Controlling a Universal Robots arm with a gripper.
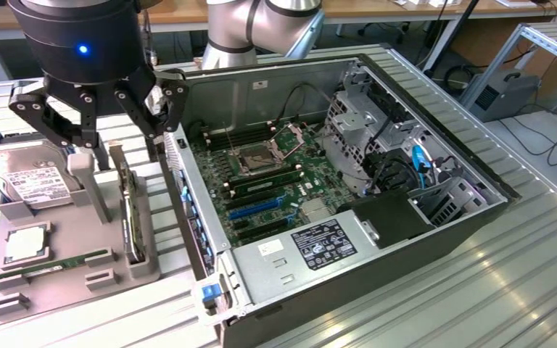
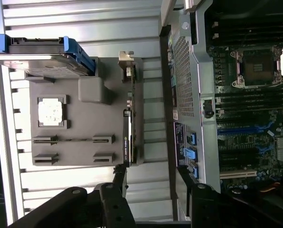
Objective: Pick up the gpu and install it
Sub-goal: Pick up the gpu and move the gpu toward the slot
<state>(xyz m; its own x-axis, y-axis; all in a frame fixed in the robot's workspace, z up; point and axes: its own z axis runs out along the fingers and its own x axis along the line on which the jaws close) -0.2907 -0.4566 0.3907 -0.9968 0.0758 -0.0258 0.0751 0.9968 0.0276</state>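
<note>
The gpu (image 1: 131,210) is a thin dark card standing on edge in a slot along the grey holder (image 1: 70,286), on the side beside the computer case. In the wrist view the gpu (image 2: 127,128) shows as a narrow black strip with its silver bracket (image 2: 126,61) at the far end. My gripper (image 1: 119,138) hangs above the holder, over the card's far end. It is open, with nothing between its fingers. In the wrist view the gripper (image 2: 152,178) has one finger (image 2: 118,176) close to the card's near end and the other toward the case.
The holder also carries a hard drive (image 1: 32,177), a square CPU (image 1: 25,243) and a green RAM stick (image 1: 61,262). The open computer case (image 1: 356,279) lies at the exterior view's right of the holder, its motherboard (image 1: 269,181) and blue slots (image 1: 254,210) exposed. Everything rests on a slatted metal table (image 1: 510,290).
</note>
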